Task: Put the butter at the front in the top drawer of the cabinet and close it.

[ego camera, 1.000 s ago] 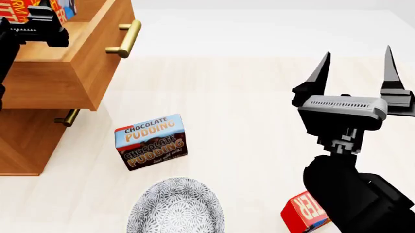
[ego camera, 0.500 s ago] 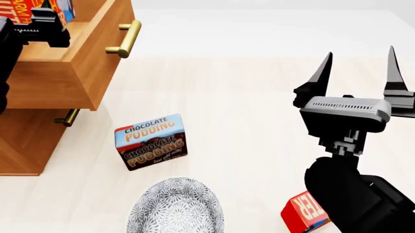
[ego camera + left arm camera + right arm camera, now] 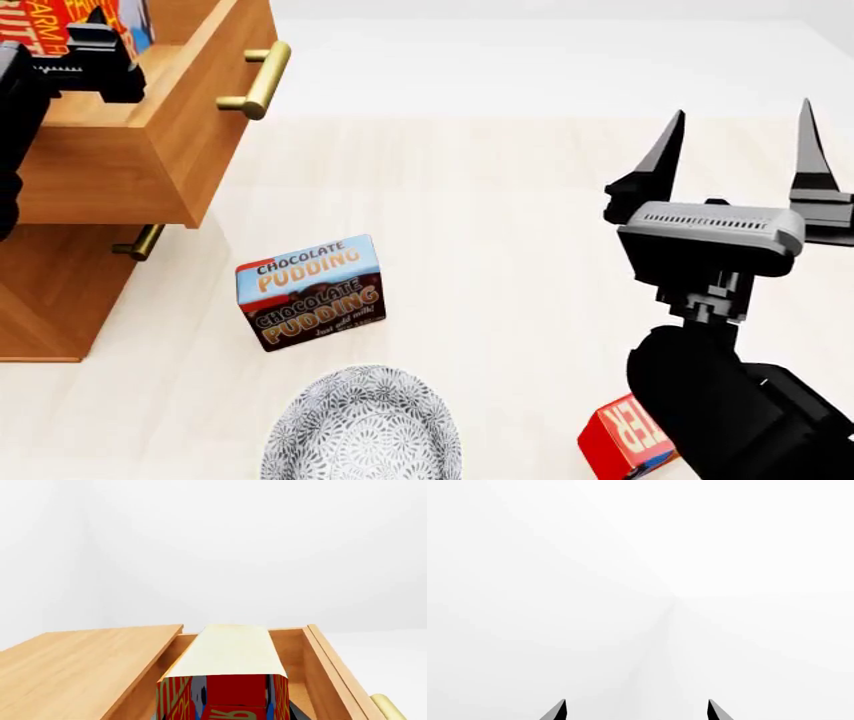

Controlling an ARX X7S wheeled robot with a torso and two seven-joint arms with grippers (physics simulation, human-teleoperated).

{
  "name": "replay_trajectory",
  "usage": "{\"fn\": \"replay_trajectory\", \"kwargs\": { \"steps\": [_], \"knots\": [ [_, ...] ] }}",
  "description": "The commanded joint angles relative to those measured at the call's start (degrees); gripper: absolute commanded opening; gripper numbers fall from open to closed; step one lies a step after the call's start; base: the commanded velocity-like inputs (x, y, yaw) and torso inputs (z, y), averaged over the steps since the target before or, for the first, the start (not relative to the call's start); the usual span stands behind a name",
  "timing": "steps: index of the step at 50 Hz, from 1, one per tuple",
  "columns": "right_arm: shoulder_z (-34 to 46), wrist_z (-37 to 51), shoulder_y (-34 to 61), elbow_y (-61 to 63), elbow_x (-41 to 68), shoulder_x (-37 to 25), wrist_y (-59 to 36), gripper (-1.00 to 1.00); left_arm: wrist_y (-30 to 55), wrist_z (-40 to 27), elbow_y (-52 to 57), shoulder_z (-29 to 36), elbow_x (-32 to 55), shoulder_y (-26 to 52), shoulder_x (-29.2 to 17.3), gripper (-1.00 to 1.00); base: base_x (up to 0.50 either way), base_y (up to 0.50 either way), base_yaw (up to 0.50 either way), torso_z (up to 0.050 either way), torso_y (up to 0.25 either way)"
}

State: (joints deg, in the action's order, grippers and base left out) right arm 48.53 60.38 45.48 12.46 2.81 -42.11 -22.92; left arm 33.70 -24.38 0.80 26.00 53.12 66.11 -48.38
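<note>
Near edge of the head view: a second red carton (image 3: 627,437), half hidden by the right arm, and a patterned bowl (image 3: 360,425), cut off. Mid worktop (image 3: 494,200), pale wood: the chocolate pudding box (image 3: 311,291). The right gripper (image 3: 738,135) hovers, jaws apart. Far left: the butter (image 3: 223,697), red with orange lettering, sits over the open top drawer (image 3: 147,120) of the cabinet (image 3: 54,290), at the left gripper (image 3: 74,45), whose jaws' state cannot be told. White, featureless room
</note>
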Motion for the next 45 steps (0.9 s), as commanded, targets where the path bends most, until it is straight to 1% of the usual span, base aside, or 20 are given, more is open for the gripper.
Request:
{"fn": "replay_trajectory", "kwargs": {
  "steps": [1,10,11,35,39,45],
  "knots": [
    [-0.06,-0.04,-0.11,-0.43,-0.2,0.22,0.29,1.0,-0.58,-0.65,0.16,-1.26,-1.25,0.72,-0.14,-1.0,0.0,0.0,0.0,0.0,0.0],
    [-0.28,-0.03,-0.3,-0.39,-0.17,0.19,0.31,1.0,-0.39,-0.92,0.36,-1.4,-1.19,0.89,-0.17,-1.0,0.0,0.0,0.0,0.0,0.001],
    [-0.32,-0.03,-0.33,-0.36,-0.15,0.17,0.29,1.0,-0.33,-0.94,0.45,-1.43,-1.13,0.9,-0.22,1.0,0.0,0.0,0.0,0.0,0.0],
    [-0.73,0.02,-0.78,0.01,-0.28,0.25,0.18,1.0,1.01,-1.29,3.22,-1.45,-0.33,0.75,-1.33,1.0,0.0,0.0,0.0,0.0,0.0],
    [-0.83,0.12,-0.97,0.13,-0.29,0.2,0.15,1.0,1.86,-1.73,6.6,-2.49,1.96,0.98,-2.04,1.0,0.0,0.0,0.0,0.0,0.0],
    [-0.95,0.04,-0.88,0.41,-0.36,0.23,-0.17,1.0,5.5,-4.23,18.75,-3.06,7.79,2.04,-2.91,1.0,0.0,0.0,0.0,0.0,0.0]
  ]
}}
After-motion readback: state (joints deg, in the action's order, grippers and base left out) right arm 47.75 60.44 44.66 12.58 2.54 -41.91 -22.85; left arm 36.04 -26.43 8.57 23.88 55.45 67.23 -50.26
